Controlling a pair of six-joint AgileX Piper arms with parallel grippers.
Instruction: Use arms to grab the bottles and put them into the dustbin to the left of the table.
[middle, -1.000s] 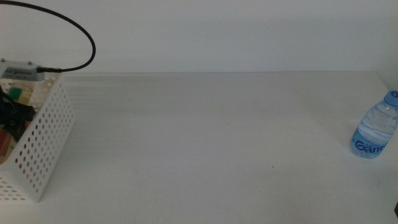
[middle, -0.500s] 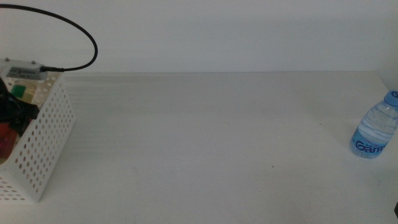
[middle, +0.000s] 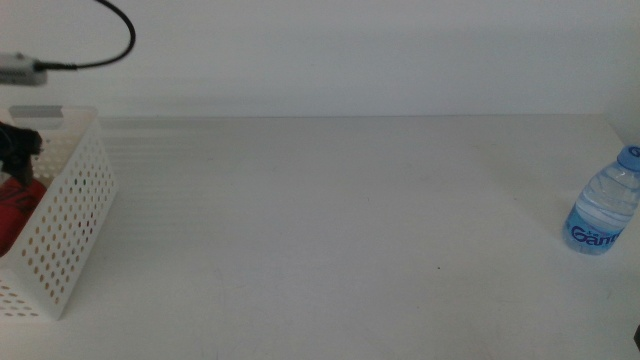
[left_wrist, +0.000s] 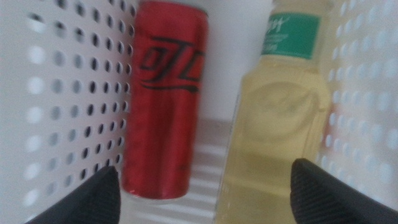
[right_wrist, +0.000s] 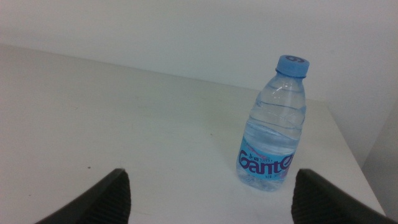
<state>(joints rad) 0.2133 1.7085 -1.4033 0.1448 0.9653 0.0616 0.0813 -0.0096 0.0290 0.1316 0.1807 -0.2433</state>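
Over the dustbin at the table's left edge, our left gripper hangs spread and empty above the red can and yellow bottle lying inside. Far right stands the water bottle, framed by our spread right gripper. A careless approach could topple it off that near edge. From the middle view, the bin's contents stay mostly hidden.

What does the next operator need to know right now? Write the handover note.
Left gripper: open, empty, above the dustbin at the table's left end.
Right gripper: open, empty, facing the water bottle.
Done: red can and yellow bottle lie side by side in the dustbin.
Left: water bottle stands upright near the table's right edge; grab it and bin it.
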